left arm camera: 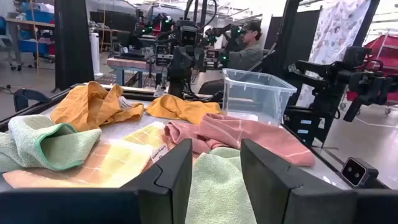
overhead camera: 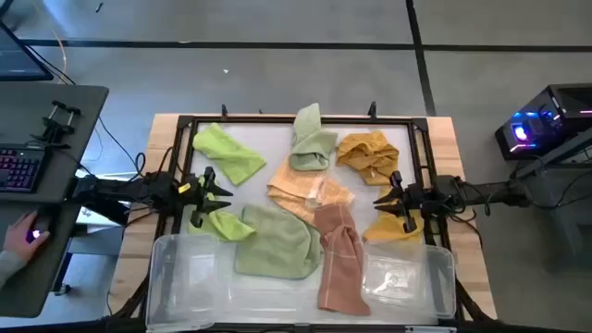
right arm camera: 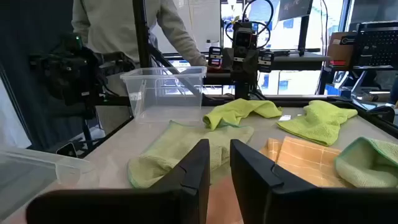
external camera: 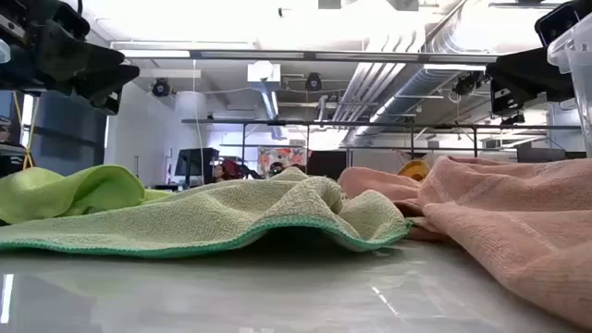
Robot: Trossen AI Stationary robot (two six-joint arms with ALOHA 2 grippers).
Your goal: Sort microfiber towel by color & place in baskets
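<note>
Several microfiber towels lie loose on the white work surface. There are two lime ones (overhead camera: 227, 153) (overhead camera: 227, 225), a large pale green one (overhead camera: 277, 242), a second pale green one (overhead camera: 313, 139), two mustard ones (overhead camera: 370, 153) (overhead camera: 393, 229), a peach checked one (overhead camera: 305, 190) and a pink one (overhead camera: 338, 257). The pink towel's near end lies just left of the right basket. The left basket (overhead camera: 190, 276) stands at the near left. My left gripper (overhead camera: 225, 196) (left arm camera: 216, 155) hovers open between the lime towels. My right gripper (overhead camera: 379, 199) (right arm camera: 219, 152) hovers open beside the mustard towels.
A black frame (overhead camera: 277, 120) borders the work surface. A person sits behind the far arm in the left wrist view (left arm camera: 245, 50), and a person stands beside the left basket in the right wrist view (right arm camera: 124, 25). A hand rests on a mouse at the desk to the left (overhead camera: 23, 231).
</note>
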